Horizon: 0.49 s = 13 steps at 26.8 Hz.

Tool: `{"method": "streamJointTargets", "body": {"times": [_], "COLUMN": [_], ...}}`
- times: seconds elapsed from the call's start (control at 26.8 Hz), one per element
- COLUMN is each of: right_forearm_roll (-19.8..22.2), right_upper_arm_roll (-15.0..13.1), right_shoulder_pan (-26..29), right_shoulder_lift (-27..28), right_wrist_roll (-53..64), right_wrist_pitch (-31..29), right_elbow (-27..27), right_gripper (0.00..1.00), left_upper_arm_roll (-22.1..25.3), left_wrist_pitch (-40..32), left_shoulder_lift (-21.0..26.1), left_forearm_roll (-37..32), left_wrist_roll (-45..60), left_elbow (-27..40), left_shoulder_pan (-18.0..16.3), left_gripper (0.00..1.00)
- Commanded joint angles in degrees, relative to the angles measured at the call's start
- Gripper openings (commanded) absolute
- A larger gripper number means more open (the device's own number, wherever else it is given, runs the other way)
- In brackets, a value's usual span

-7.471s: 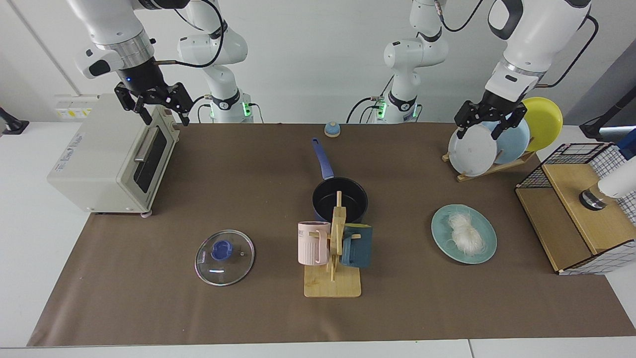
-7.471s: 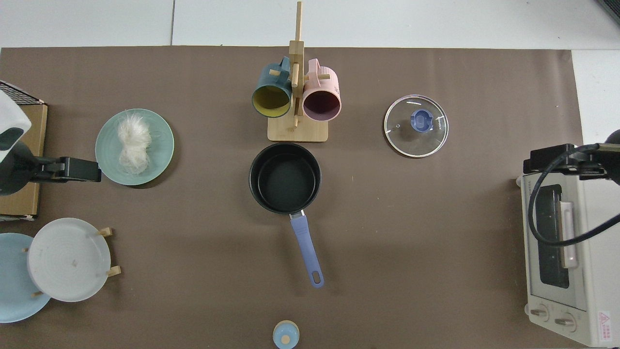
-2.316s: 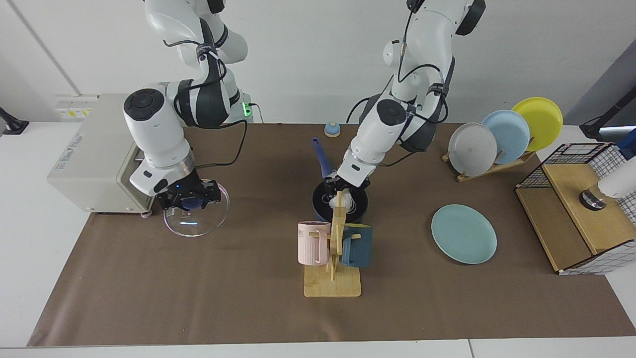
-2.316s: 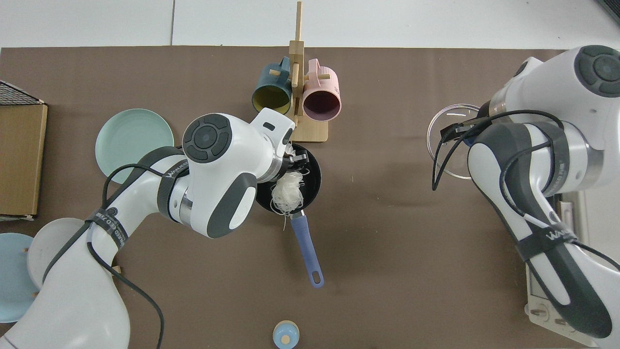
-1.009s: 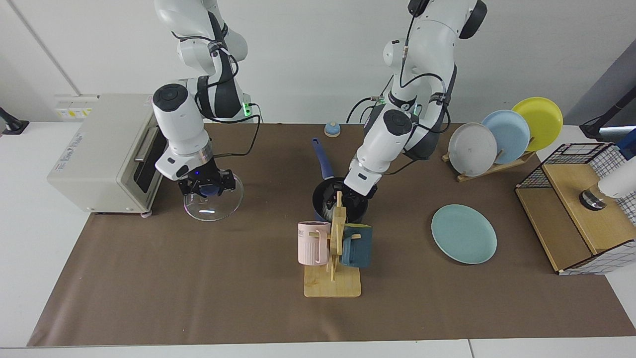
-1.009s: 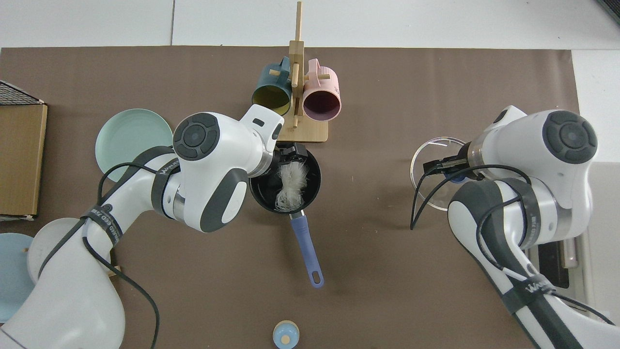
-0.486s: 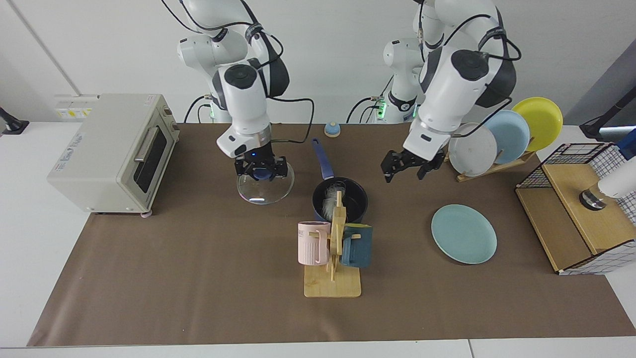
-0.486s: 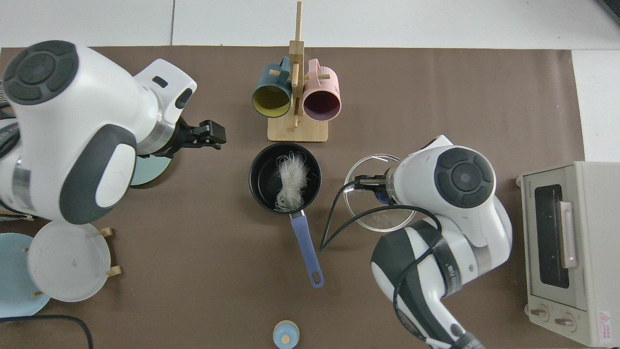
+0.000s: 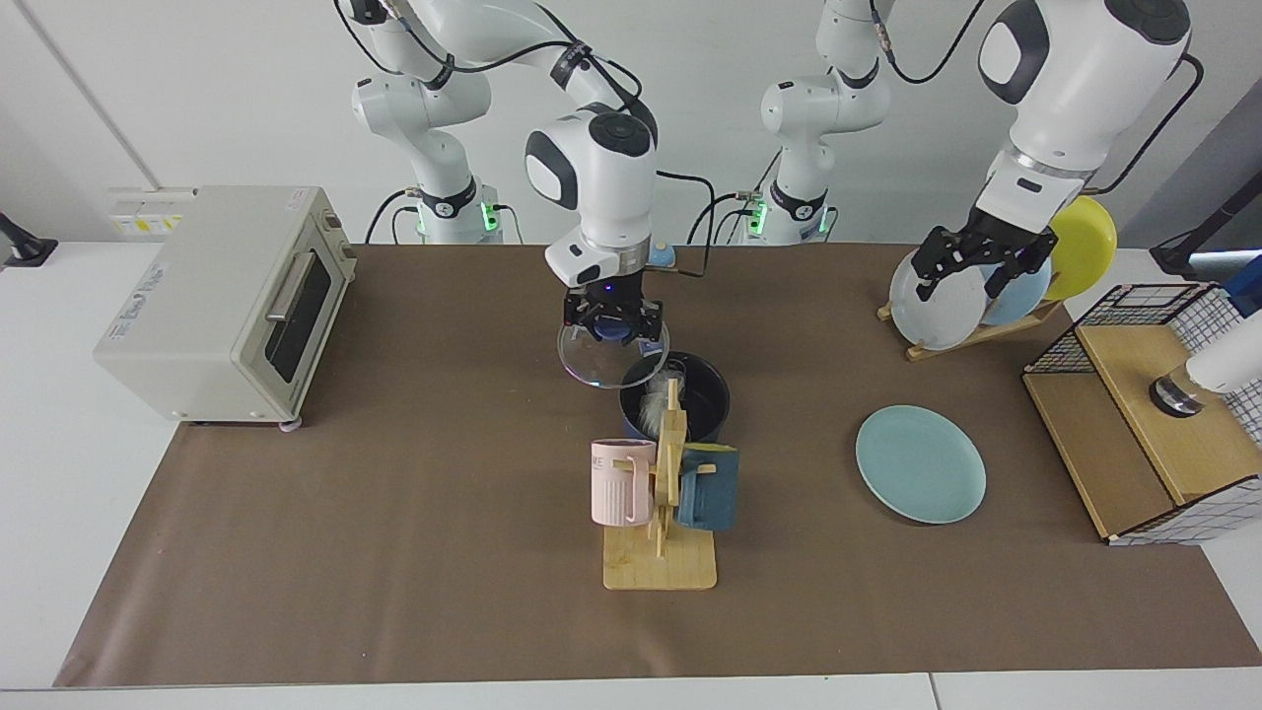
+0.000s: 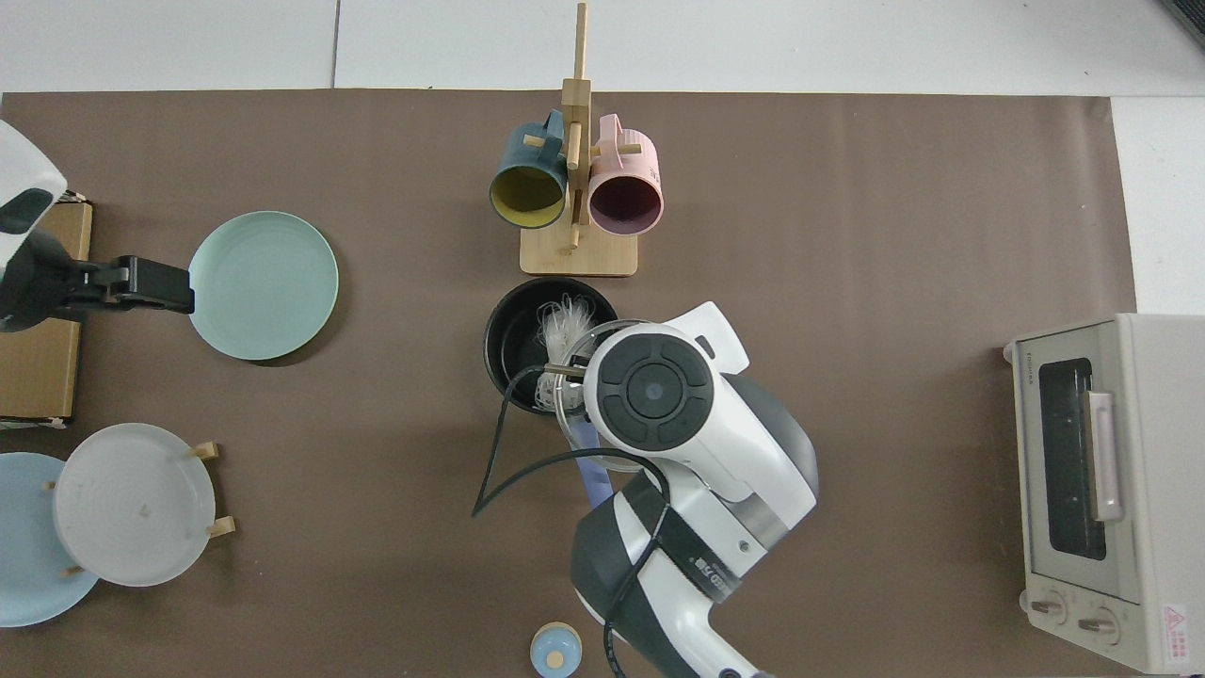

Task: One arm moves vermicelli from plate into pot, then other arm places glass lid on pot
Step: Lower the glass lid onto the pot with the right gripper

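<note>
While the vermicelli [image 9: 653,406] lay in the pot [image 9: 712,396] | right gripper [image 9: 612,327] fingers clamped glass lid [image 9: 592,363] above the pot's 10 o'clock rim, unseated | left gripper [image 9: 978,264] fingers spread, waiting at 2 o'clock

**Pot mouth crowded, mat's front edge open**

The mug rack [image 9: 659,493] stands just at the pot's [image 9: 676,396] 6 o'clock in the facing view, blocking a low approach there. The right gripper [image 9: 613,320] and its glass lid [image 9: 603,357] overhang the rim at 10 o'clock. From the pot's 3 o'clock to the plate [image 9: 920,463], the surface [image 9: 394,552] lies bare.
</note>
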State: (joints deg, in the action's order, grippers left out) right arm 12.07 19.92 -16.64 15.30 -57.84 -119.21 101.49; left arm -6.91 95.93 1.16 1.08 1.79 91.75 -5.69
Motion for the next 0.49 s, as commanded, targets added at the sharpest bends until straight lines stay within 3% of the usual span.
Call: {"method": "streamJointTargets", "body": {"times": [0.0, 0.19, 0.45], "right_forearm_roll": [2.8, 5.8, 7.7], "right_upper_arm_roll": [0.8, 0.7, 0.6], "right_shoulder_pan": [-2.7, -6.2, -6.7], "right_shoulder_lift": [8.9, 15.7, 18.9], "right_wrist_roll": [-6.0, -11.0, -11.2], "right_wrist_pitch": [4.9, 8.0, 7.5], "right_elbow": [-12.4, -21.9, -25.0], "right_gripper": [0.0, 0.0, 0.0], "left_upper_arm_roll": [1.1, 1.1, 1.1], "left_wrist_pitch": [-0.2, -0.2, -0.1], "left_shoulder_lift": [-1.2, -1.3, -1.5], "left_forearm_roll": [-0.6, -0.6, -0.5], "left_wrist_roll": [-2.1, -4.6, -5.3], "left_elbow": [1.6, 2.2, 2.6], "left_shoulder_pan": [0.5, 0.6, 0.6], "left_gripper": [1.0, 1.0, 1.0]}}
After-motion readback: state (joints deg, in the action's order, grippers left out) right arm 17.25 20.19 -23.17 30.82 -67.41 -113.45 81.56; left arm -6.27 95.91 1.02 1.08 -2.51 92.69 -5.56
